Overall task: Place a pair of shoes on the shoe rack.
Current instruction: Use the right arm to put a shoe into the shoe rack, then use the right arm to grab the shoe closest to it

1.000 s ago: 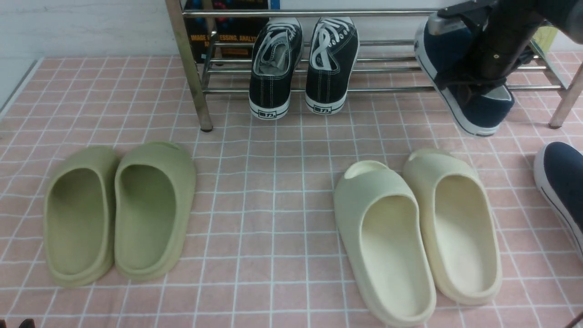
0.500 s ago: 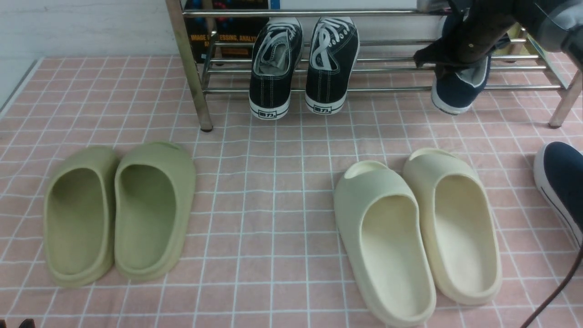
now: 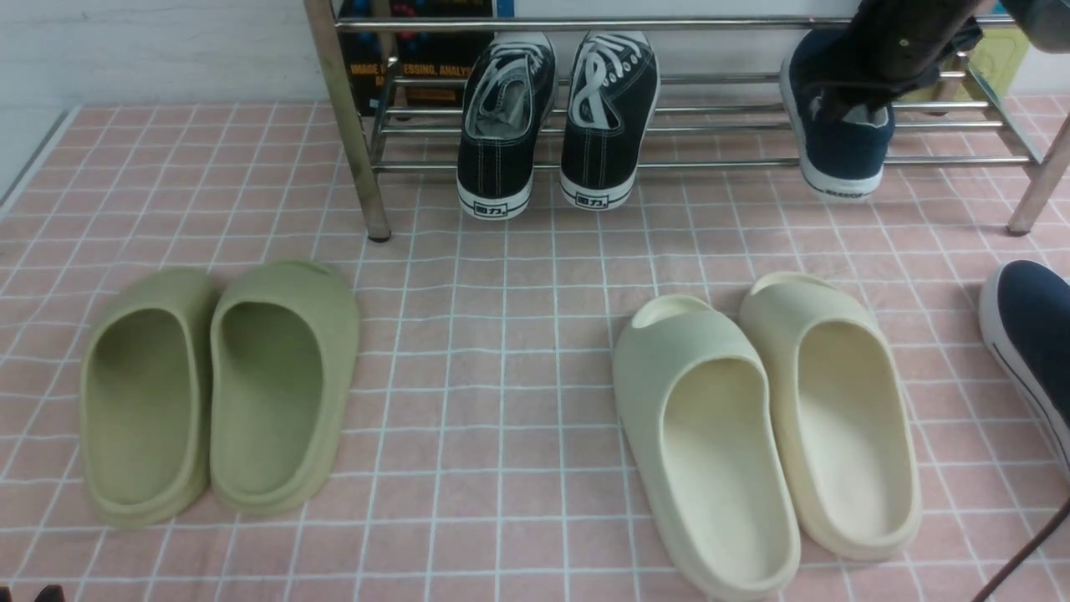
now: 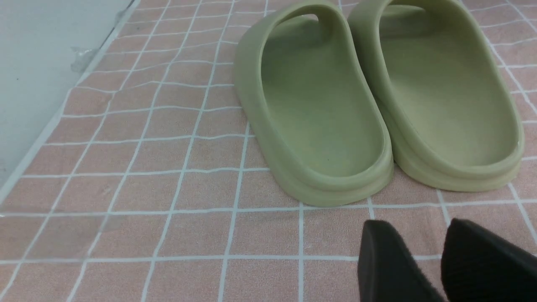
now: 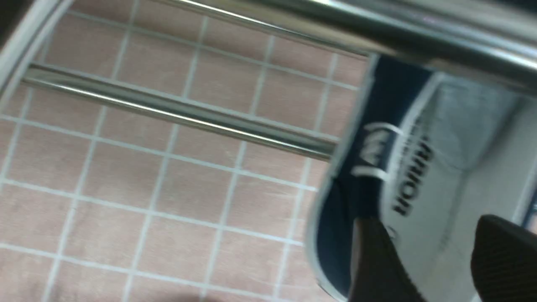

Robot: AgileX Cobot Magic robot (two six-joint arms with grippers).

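One navy slip-on shoe (image 3: pixel 840 150) lies on the right part of the steel shoe rack (image 3: pixel 710 163), its heel over the front bar. My right gripper (image 3: pixel 861 100) hangs over its opening. In the right wrist view the right gripper (image 5: pixel 428 220) is open, one finger by the shoe's (image 5: pixel 419 167) side wall and the other over the grey insole. The other navy shoe (image 3: pixel 1032 334) lies on the floor at the right edge. Low over the tiles near the green slides is my left gripper (image 4: pixel 413 222), part open and empty.
A pair of black lace-up sneakers (image 3: pixel 556 117) sits on the rack's left half. Green slides (image 3: pixel 217 385) lie at the front left and cream slides (image 3: pixel 769 435) at the front right. Rack legs (image 3: pixel 347 125) stand on the pink tiled floor.
The right arm swung the navy shoe from a tilt in front of the rack back onto its bars. Its jaws then opened and let go of the shoe.
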